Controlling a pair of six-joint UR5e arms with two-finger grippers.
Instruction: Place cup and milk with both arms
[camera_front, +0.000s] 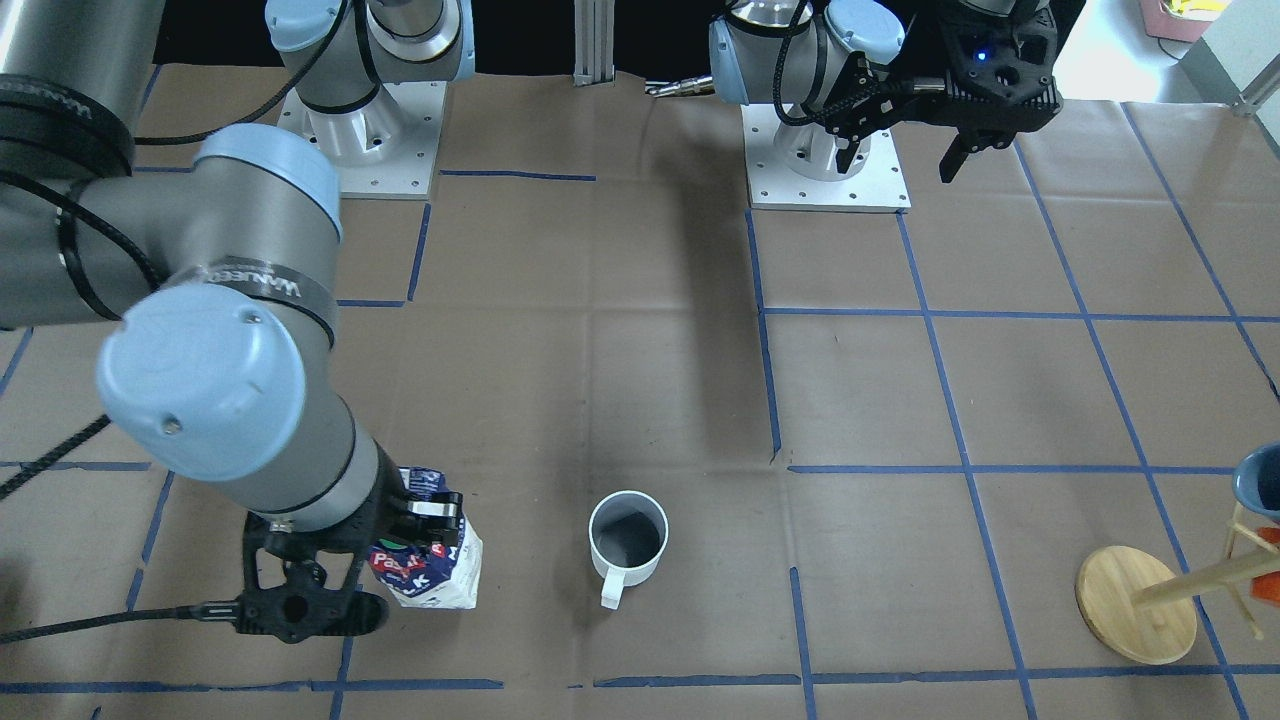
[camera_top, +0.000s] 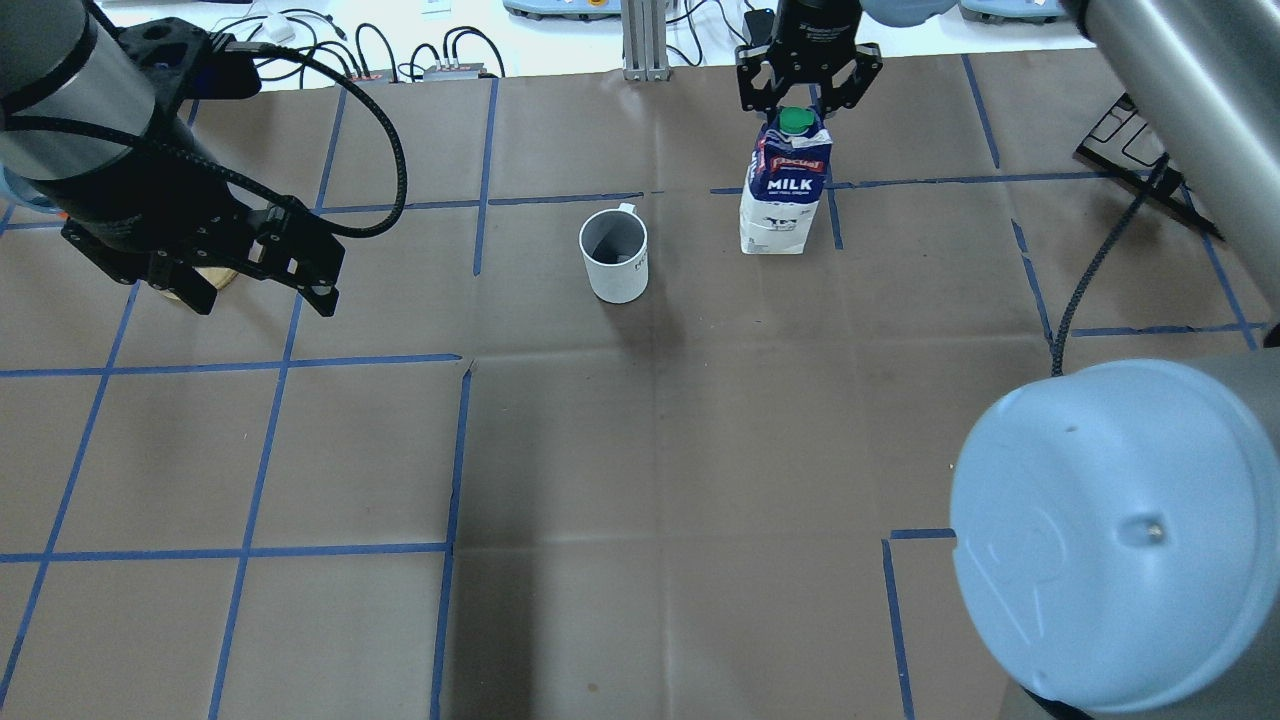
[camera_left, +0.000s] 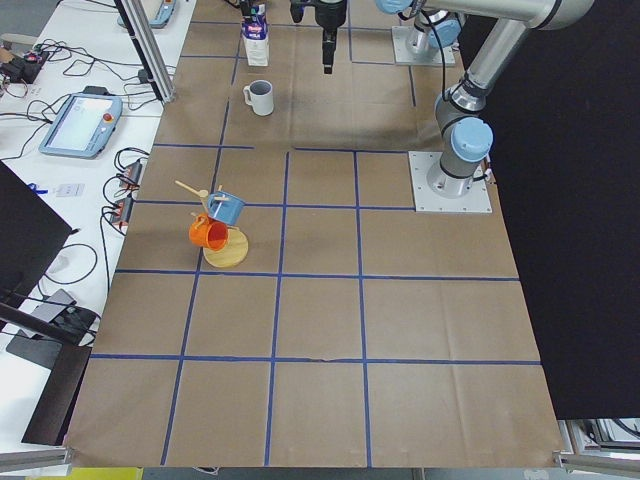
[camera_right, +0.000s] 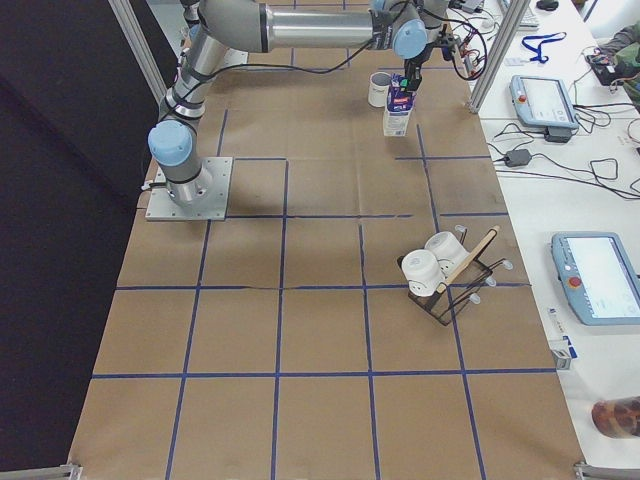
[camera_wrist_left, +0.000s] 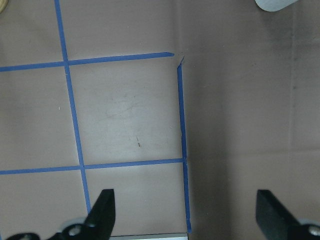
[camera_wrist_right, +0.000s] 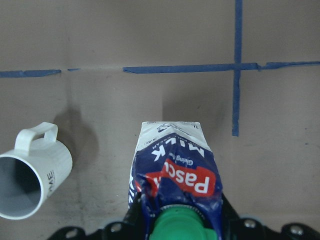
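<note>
The milk (camera_top: 783, 190) hangs upright in my right gripper above the brown table cover at the far middle. Its green cap faces up. My right gripper (camera_top: 808, 105) reaches down over its top, with the jaws flush on both sides of the carton (camera_wrist_right: 175, 170). From the front view the gripper (camera_front: 415, 530) covers the carton's upper part. The cup (camera_top: 613, 255) stands upright to the left of the milk, apart from it, its handle pointing away from me (camera_front: 627, 545). My left gripper (camera_top: 262, 300) is open and empty, well to the left of the cup and raised.
A wooden mug tree (camera_front: 1135, 605) with a blue and an orange cup stands at the left end of the table. A black wire rack (camera_right: 440, 275) with white cups stands at the right. Blue tape lines mark a grid on the cover.
</note>
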